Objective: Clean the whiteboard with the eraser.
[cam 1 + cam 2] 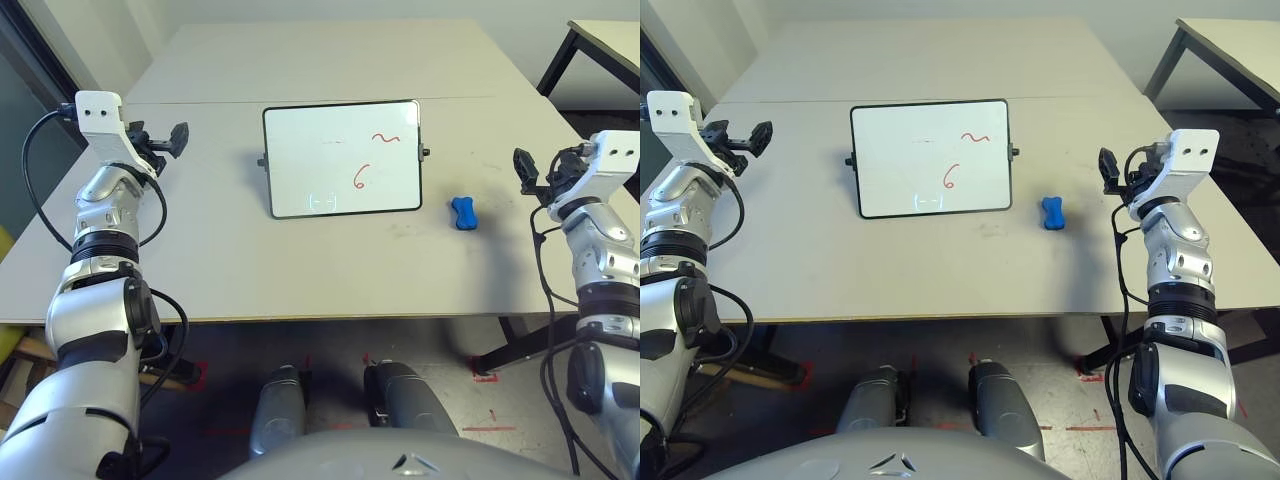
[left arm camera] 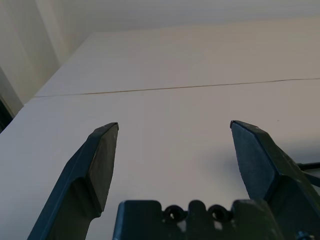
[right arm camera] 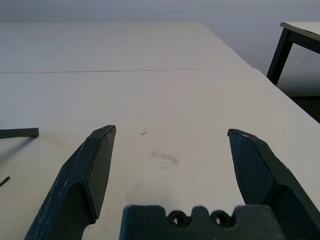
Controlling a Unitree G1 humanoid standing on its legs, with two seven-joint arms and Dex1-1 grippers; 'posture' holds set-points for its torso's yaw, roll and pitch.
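Both grippers — left [image 2: 174, 131], right [image 3: 170, 134] — gape empty; eraser [image 1: 464, 213] waits beside board [image 1: 342, 158], toward the surface's right edge, untouched.

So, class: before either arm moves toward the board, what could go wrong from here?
The whiteboard lies loose on the table, so wiping may push it along. The eraser is small and narrow-waisted; the open right gripper might nudge it away. The red marks sit near the board's right edge, so strokes may run off.
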